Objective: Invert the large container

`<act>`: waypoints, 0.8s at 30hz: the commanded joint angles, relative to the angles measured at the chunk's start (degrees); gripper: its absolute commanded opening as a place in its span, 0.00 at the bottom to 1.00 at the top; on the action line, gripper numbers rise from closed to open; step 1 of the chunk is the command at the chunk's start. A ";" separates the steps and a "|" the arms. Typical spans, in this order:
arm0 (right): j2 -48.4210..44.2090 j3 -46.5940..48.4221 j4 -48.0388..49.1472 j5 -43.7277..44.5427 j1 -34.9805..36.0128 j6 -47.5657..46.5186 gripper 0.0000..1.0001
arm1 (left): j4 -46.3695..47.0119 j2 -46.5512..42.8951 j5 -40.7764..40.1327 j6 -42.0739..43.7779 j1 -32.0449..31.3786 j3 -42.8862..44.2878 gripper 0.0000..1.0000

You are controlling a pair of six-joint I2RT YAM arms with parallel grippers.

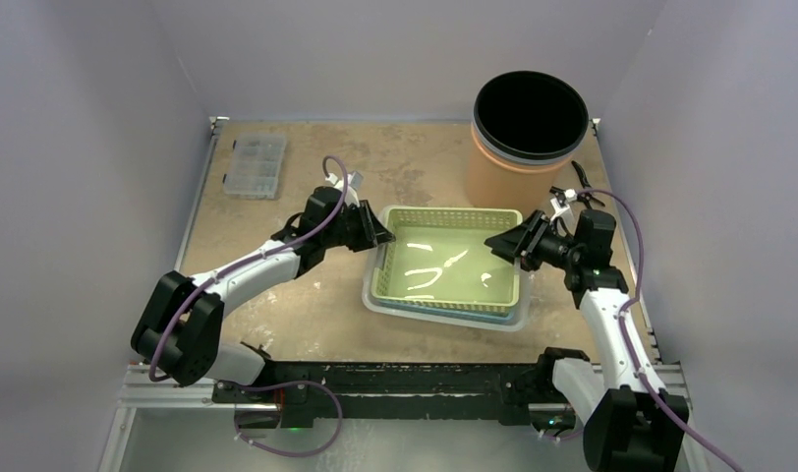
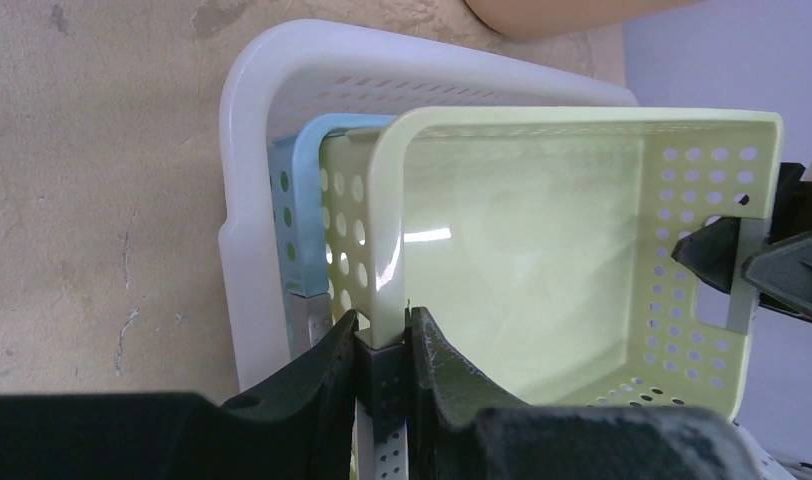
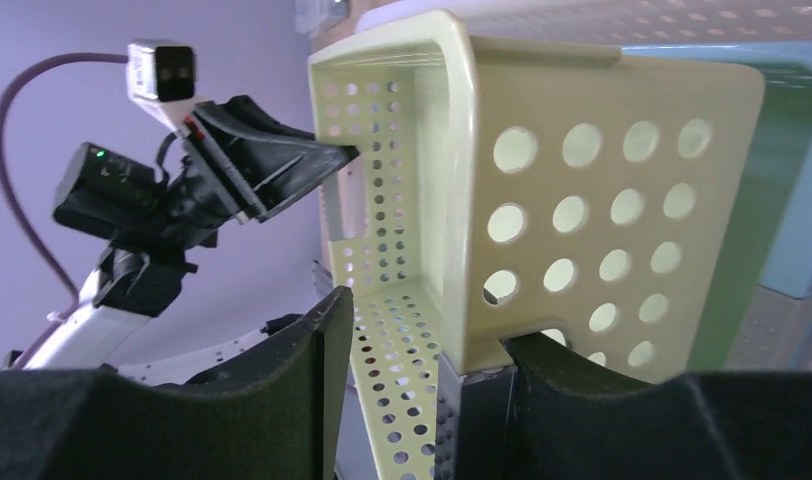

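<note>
Carefully: your left claw (image 2: 382, 325) is clenching the left rim of the yellow basket (image 1: 444, 285) mid-tabletop, while your right claw (image 3: 432, 325) is straddling the opposite wall unclenched; lifting now is risking a one-sided slip.

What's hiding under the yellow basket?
A blue basket sits right under the yellow basket, and a white basket holds both. Only their rims and sides peek out. Their bottoms, and anything lying there, are covered.
</note>
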 commanded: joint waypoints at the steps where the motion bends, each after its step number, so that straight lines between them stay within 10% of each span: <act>1: -3.04 1.79 3.54 -5.86 0.79 3.69 0.47 | 5.31 -1.96 4.81 -1.57 -1.42 0.67 0.00; 12: -4.24 7.92 -8.24 0.15 0.71 -0.47 0.68 | 1.84 -7.75 -4.16 -4.31 0.76 -1.59 0.00; 24: -5.17 7.85 -6.90 -5.45 0.27 0.02 0.50 | 1.04 -10.17 -5.30 -4.92 3.10 -3.61 0.00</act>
